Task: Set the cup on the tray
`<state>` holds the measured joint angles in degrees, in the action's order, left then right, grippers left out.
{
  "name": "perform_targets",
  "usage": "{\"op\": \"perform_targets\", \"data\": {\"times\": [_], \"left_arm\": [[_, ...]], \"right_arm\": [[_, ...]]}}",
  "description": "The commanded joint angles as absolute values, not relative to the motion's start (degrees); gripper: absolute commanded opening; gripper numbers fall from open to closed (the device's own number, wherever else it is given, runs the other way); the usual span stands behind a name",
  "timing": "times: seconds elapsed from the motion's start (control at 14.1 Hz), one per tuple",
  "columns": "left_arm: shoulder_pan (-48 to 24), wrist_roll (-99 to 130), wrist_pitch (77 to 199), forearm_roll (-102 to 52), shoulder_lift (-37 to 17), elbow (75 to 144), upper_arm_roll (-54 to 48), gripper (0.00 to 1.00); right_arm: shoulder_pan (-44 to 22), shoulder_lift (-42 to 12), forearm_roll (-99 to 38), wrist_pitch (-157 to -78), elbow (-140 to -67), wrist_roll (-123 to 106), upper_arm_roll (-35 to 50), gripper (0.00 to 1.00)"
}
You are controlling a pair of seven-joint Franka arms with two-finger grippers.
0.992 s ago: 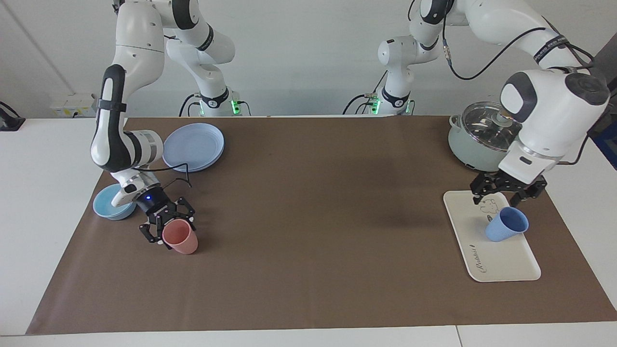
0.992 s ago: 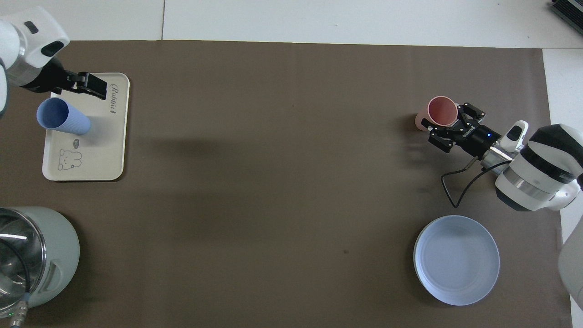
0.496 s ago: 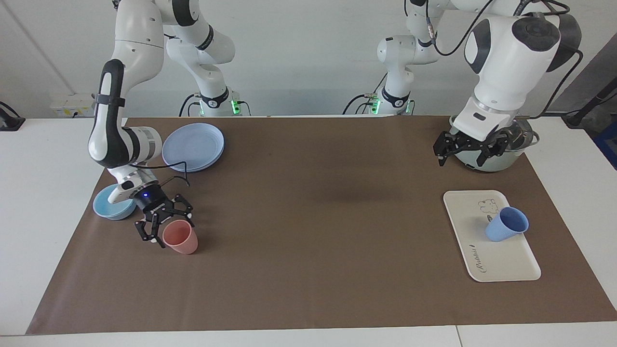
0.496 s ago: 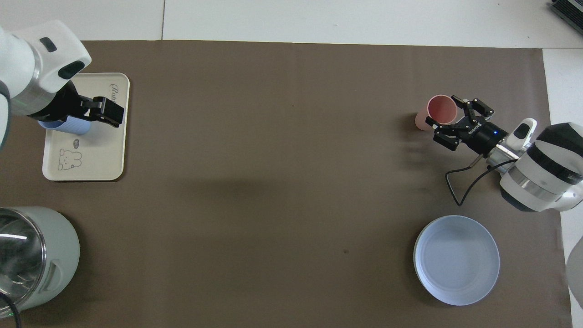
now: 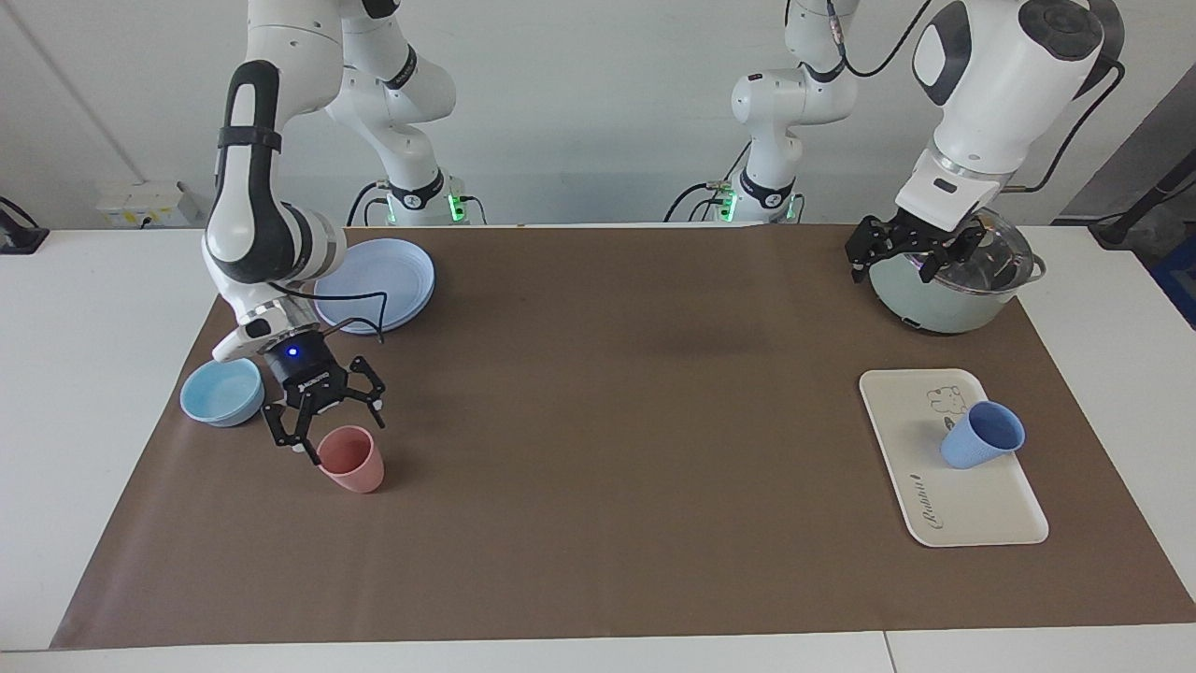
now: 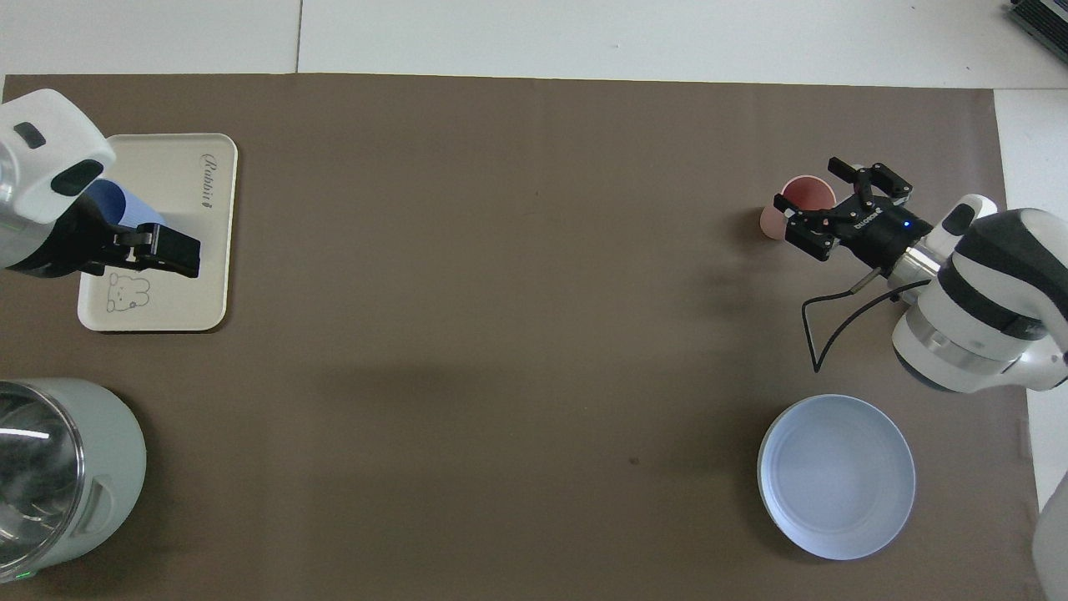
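Note:
The periwinkle-blue cup (image 5: 981,435) stands mouth up on the cream tray (image 5: 972,514) at the left arm's end of the table. In the overhead view the cup (image 6: 117,204) is partly covered by the raised left arm, with the tray (image 6: 188,167) under it. My left gripper (image 5: 902,260) hangs open and empty, high in the air by the pot, well clear of the cup. My right gripper (image 5: 327,425) is open just above a pink cup (image 5: 350,460) and holds nothing. In the overhead view the right gripper (image 6: 843,200) overlaps the pink cup (image 6: 797,199).
A pale green pot with a glass lid (image 5: 944,290) stands nearer to the robots than the tray. A stack of blue plates (image 5: 374,280) and a light-blue bowl (image 5: 221,391) sit at the right arm's end, beside the pink cup.
The left gripper has risen from just over the tray and drawn back to the pot. The right gripper has opened off the pink cup and lifted slightly. The blue cup has not moved.

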<state>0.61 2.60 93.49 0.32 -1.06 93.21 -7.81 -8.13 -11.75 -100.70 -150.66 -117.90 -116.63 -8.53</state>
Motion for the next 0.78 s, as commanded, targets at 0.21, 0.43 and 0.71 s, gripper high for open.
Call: {"op": "perform_targets", "data": {"times": [0.21, 0.43, 0.71], "left_arm": [[1.41, 2.64, 95.10, -0.62, -0.35, 94.05, -7.91, 1.00], [1.41, 2.55, 96.68, -0.62, -0.53, 93.96, -7.91, 1.00], [1.49, 2.37, 96.86, -0.62, -0.53, 93.95, -7.91, 1.00]], "right_arm": [[-8.79, -9.41, -86.35, -153.72, -117.60, -107.87, -8.61, 1.00], [-8.88, -8.97, -70.19, -153.20, -115.84, -95.58, -8.70, 1.00], [-8.70, -5.81, -48.66, -149.61, -115.49, -76.61, -9.05, 1.00]]}}
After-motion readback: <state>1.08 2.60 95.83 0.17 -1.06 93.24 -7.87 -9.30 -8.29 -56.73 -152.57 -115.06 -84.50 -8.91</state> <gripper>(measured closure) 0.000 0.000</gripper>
